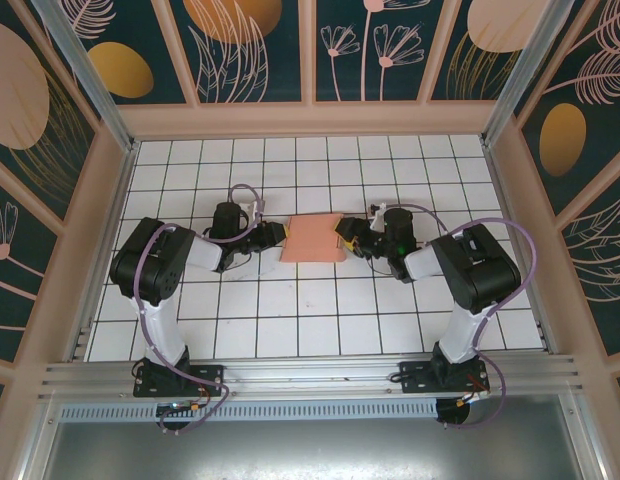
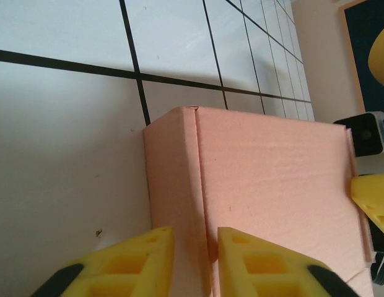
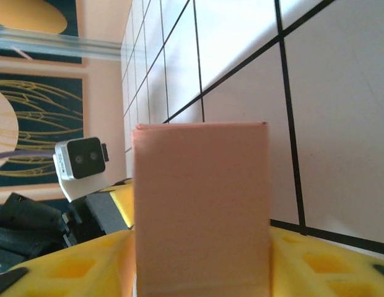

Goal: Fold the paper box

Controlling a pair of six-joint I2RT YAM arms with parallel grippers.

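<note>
The paper box (image 1: 312, 238) is a salmon-pink closed rectangular box in the middle of the tiled floor, held between both arms. My left gripper (image 1: 280, 234) meets its left end. In the left wrist view the box (image 2: 272, 173) shows a top face and a side wall, and my left gripper (image 2: 196, 232) has its yellow fingers (image 2: 142, 253) close together over the crease between them. My right gripper (image 1: 342, 234) is at the right end. In the right wrist view the box (image 3: 201, 185) fills the gap of the right gripper (image 3: 201, 238), with a finger pressed against each side.
White tiles with black grout (image 1: 290, 300) surround the box. Patterned walls framed in wood (image 1: 310, 120) enclose the floor on three sides. The left wrist camera (image 3: 83, 159) sits just beyond the box's far end, and a left finger (image 2: 373, 198) shows past the box.
</note>
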